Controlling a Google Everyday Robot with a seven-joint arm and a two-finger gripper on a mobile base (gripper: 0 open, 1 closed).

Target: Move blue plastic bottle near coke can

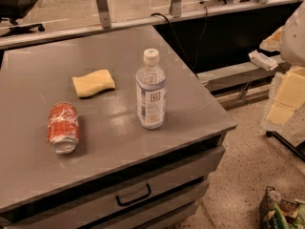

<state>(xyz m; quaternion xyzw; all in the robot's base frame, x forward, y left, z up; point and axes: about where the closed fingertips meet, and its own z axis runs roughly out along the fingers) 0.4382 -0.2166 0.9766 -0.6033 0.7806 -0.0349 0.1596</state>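
Observation:
The blue plastic bottle (151,90) stands upright on the grey table (190,113), right of its middle. It is clear, with a white cap and a pale label bearing a small dark square. The coke can (63,127) lies on its side near the table's front left, one silver end facing the front, well apart from the bottle. My gripper (265,59) is on the pale arm at the right edge of the view, off the table, far from both and holding nothing.
A yellow sponge (94,83) lies behind and between can and bottle. The table has drawers with a dark handle (134,196) in front. A ledge with cables runs behind it. A wire basket with things in it sits on the floor at bottom right.

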